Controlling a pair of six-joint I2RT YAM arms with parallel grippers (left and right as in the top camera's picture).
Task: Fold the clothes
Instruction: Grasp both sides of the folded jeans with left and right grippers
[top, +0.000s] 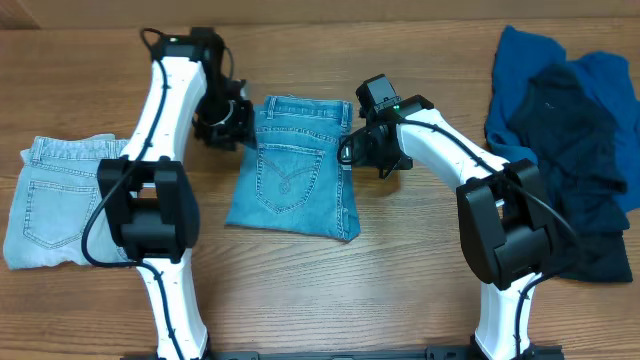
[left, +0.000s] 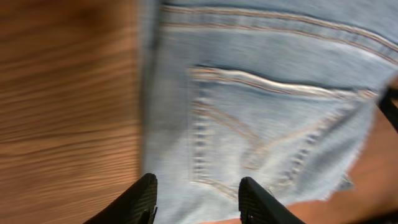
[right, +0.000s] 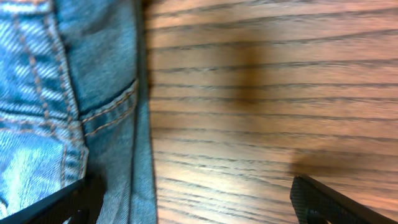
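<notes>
In the middle of the table (top: 400, 290) lies the folded pair of jeans (top: 292, 165), back pocket up, squared into a tidy packet. The left gripper (top: 225, 120) hovers at its far-left edge and the right gripper (top: 370, 150) at its right edge. Both have their fingers spread and hold nothing, probably placed to straighten the fold. A paler folded pair (top: 55, 205) sits far left, seemingly finished, and the blue and navy heap (top: 565, 150) waits at the right.
</notes>
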